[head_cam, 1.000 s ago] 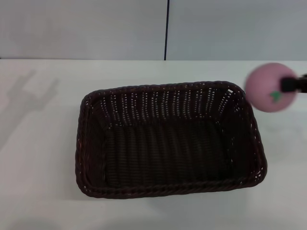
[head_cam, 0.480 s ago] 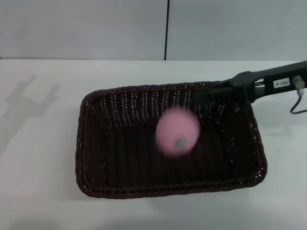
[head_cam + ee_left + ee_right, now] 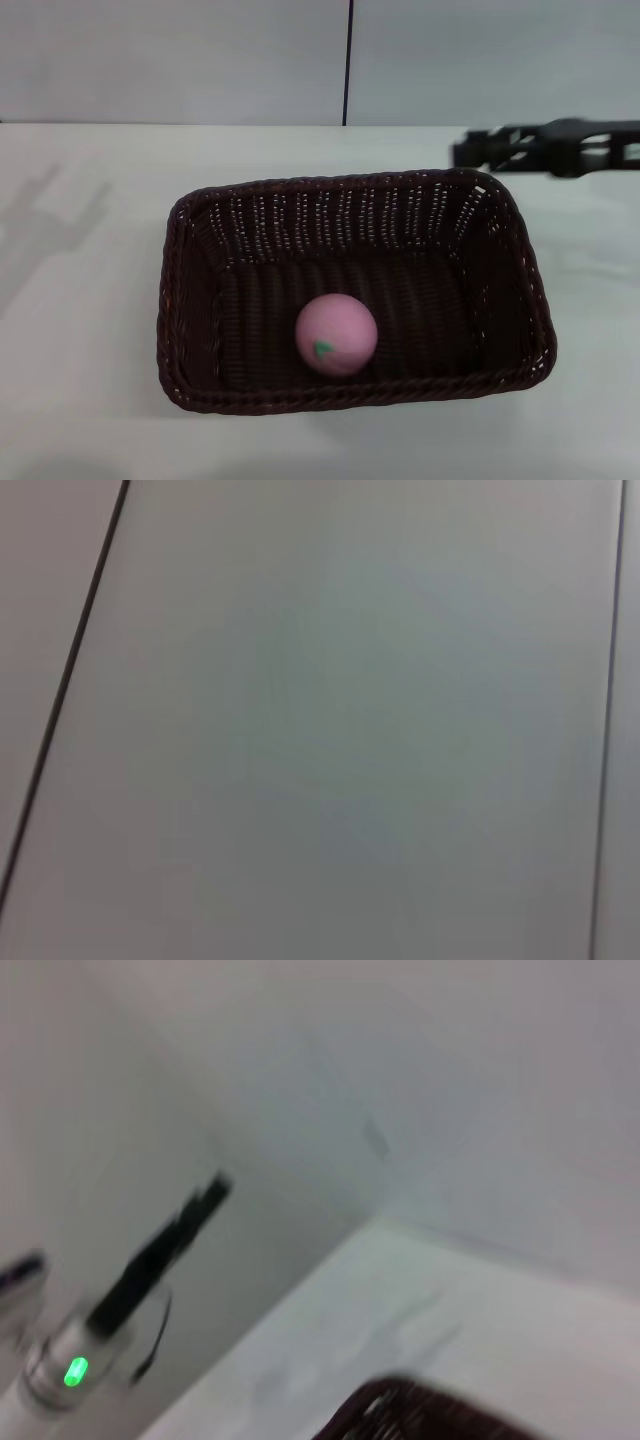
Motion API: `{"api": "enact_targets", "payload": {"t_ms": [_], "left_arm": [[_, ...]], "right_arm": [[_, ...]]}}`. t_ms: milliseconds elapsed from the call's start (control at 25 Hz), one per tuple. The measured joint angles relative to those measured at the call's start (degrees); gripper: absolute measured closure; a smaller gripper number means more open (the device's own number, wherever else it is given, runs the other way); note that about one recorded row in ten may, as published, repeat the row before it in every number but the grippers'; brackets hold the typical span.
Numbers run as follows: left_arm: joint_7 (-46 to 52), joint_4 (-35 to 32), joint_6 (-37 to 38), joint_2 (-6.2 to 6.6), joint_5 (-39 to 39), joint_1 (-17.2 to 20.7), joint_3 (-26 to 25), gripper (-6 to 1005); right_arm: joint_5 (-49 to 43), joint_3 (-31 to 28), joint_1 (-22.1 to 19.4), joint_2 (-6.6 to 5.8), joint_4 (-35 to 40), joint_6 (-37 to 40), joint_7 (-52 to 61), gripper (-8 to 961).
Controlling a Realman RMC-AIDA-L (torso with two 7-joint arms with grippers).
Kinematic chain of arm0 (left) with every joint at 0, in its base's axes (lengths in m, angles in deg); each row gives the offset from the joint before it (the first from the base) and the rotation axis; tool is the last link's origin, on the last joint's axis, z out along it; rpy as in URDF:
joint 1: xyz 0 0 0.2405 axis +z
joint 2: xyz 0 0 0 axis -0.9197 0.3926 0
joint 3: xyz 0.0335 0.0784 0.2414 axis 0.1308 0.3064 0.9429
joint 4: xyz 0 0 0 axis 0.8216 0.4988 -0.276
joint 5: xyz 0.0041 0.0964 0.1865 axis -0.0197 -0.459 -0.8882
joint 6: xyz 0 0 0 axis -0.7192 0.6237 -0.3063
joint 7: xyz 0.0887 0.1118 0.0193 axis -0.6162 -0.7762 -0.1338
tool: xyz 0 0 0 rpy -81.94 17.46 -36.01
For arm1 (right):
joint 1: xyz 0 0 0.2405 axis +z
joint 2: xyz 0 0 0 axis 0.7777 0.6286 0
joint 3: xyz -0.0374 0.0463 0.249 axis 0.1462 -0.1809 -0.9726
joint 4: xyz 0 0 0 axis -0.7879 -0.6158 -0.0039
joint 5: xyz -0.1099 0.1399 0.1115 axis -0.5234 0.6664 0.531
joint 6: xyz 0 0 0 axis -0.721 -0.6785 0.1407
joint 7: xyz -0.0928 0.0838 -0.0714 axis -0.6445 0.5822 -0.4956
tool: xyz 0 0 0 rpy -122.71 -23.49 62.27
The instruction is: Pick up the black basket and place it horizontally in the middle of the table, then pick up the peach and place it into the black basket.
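The black basket lies lengthwise across the middle of the white table. The pink peach rests on the basket floor near its front wall, with its green stem mark facing forward. My right gripper hovers above the table just behind the basket's far right corner, empty, with its jaws apart. A bit of the basket rim shows in the right wrist view. My left gripper is out of view; its wrist view shows only a plain wall.
A grey wall with a dark vertical seam stands behind the table. An arm's shadow falls on the table's left side. A dark rod with a green light shows far off in the right wrist view.
The peach left my right gripper, dropped into the basket and came to rest near the front wall. My right gripper drew back to the right, behind the far right corner.
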Motion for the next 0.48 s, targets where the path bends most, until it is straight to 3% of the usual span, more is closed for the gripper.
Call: {"api": "enact_targets", "payload": {"t_ms": [160,360,480], "left_arm": [[-2.85,3.88,1.31,0.04,0.02,0.2,-3.26,215],[-9.06,11.15,5.68,0.06,-0.04,0.19,-9.6,215],[-12.28,14.26,6.54,0.12,-0.22,0.7,-11.7,215]], "right_arm": [[9.85,-6.32,-6.64,0.23,-3.41,-0.72,-12.45,349],[23.58,-12.42,-13.23,0.13,-20.21,-1.31,-36.9,157],[30.17,-14.67,-15.31,0.49,-30.26,-1.54,-50.79,157]]}}
